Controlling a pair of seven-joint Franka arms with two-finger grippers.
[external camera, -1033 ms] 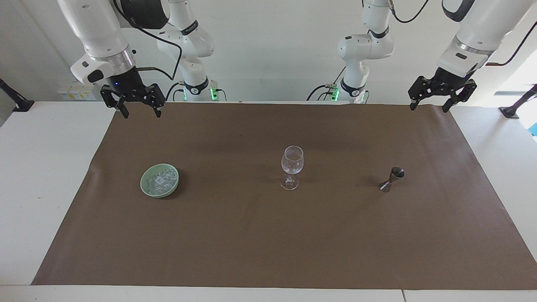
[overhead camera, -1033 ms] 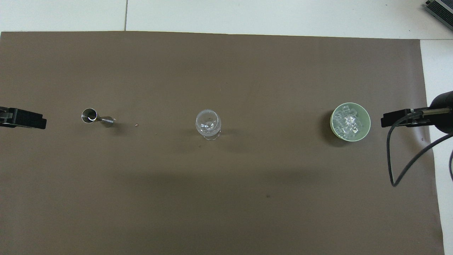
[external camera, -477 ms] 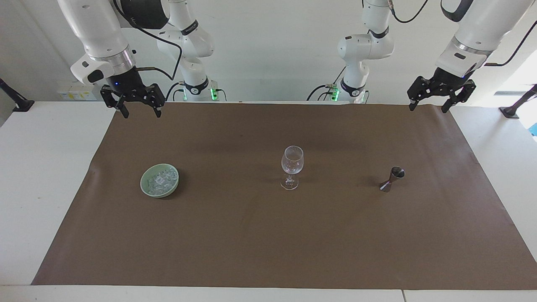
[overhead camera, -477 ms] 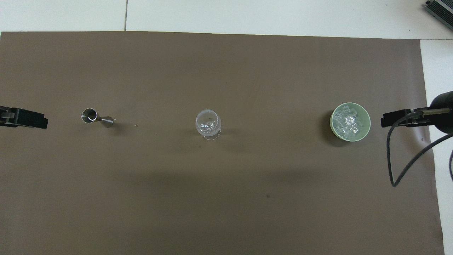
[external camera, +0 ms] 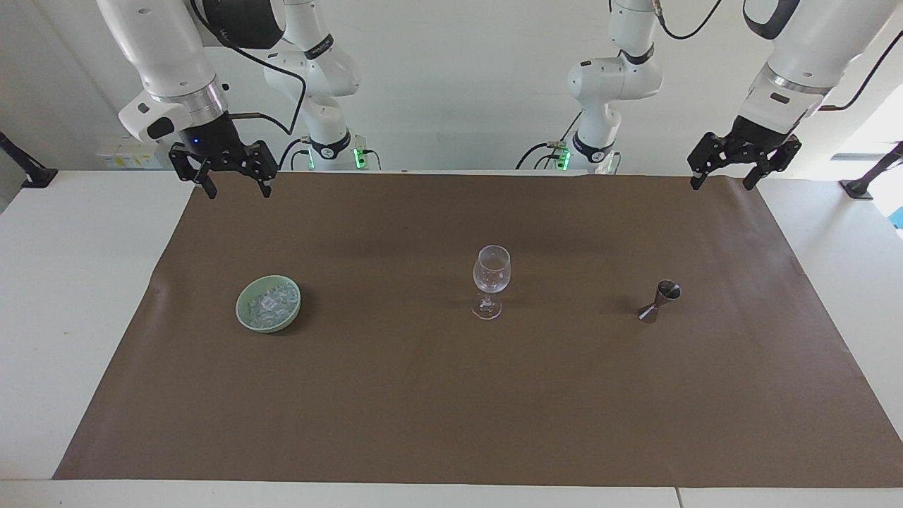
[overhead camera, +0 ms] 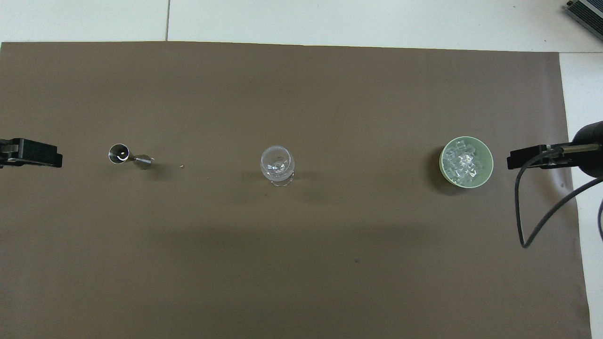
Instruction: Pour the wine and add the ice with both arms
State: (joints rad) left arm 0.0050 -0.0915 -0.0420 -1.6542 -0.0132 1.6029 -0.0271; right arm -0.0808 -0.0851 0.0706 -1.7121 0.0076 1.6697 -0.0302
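A clear, empty wine glass (external camera: 491,279) stands upright at the middle of the brown mat (external camera: 451,395); it also shows in the overhead view (overhead camera: 277,165). A pale green bowl (external camera: 243,316) toward the right arm's end holds the ice (external camera: 271,301), a heap of clear chunks (overhead camera: 464,160). A small metal jigger (external camera: 659,300) stands toward the left arm's end (overhead camera: 123,154). My right gripper (external camera: 238,189) hangs open and empty, high over the mat's edge by the robots. My left gripper (external camera: 722,180) hangs open and empty, high over the mat's other corner by the robots.
The mat covers most of the white table (external camera: 63,282). A black cable (overhead camera: 523,221) hangs from the right wrist. Tiny specks (overhead camera: 181,166) lie on the mat between the jigger and the glass. In the overhead view only the ends of the left gripper (overhead camera: 42,154) and the right gripper (overhead camera: 523,159) show.
The left wrist has shifted and turned a little in the air. The right arm, glass, bowl and jigger have not moved.
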